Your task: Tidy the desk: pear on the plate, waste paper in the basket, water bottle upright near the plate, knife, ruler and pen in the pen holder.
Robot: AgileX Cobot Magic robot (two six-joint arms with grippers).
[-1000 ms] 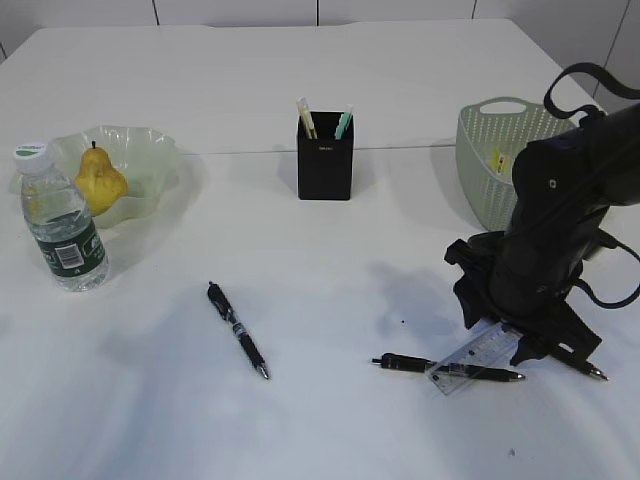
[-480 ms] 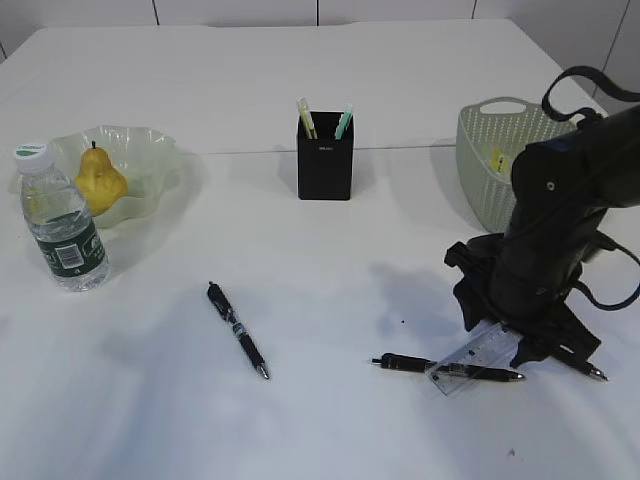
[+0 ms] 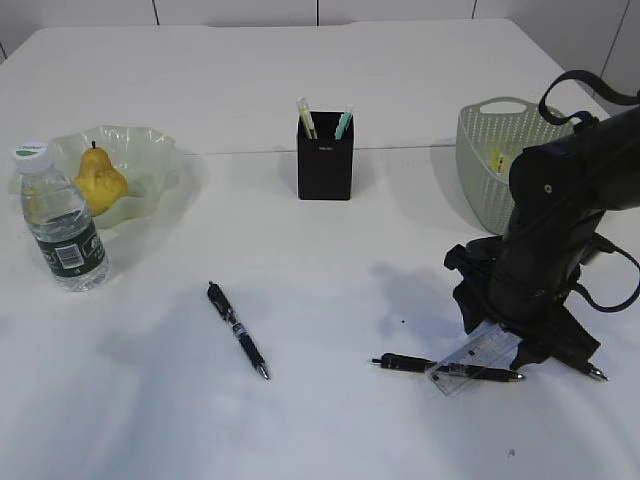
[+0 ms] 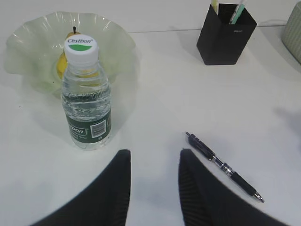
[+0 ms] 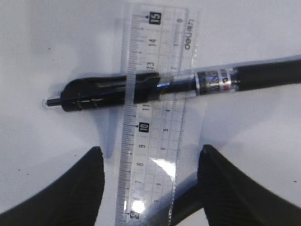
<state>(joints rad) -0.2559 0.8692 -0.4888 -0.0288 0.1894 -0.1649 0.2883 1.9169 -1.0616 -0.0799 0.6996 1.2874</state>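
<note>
The ruler lay on the desk at the lower right of the exterior view, and in the right wrist view it ran up the middle of the frame. A black pen lay across beneath it, so the two were touching. The right gripper stood low over the ruler's near end with its jaws wide apart, one finger on each side of the ruler; whether either finger touched it could not be told, and it held nothing. In the exterior view the tip of another pen showed just right of that arm, at the right edge.

A third pen lay alone at lower centre-left, well apart from the rest. The left gripper filled the bottom of the left wrist view, its jaws partly open with nothing between them, near the water bottle and that pen.

The water bottle stood upright at the left of the exterior view, just in front of the plate. The pear sat on the plate, stem up. The pen holder stood at upper centre with two pale sticks poking out of it; what they were was unclear. The basket stood at the upper right, behind the right arm, with a scrap of yellow waste paper showing inside.
</note>
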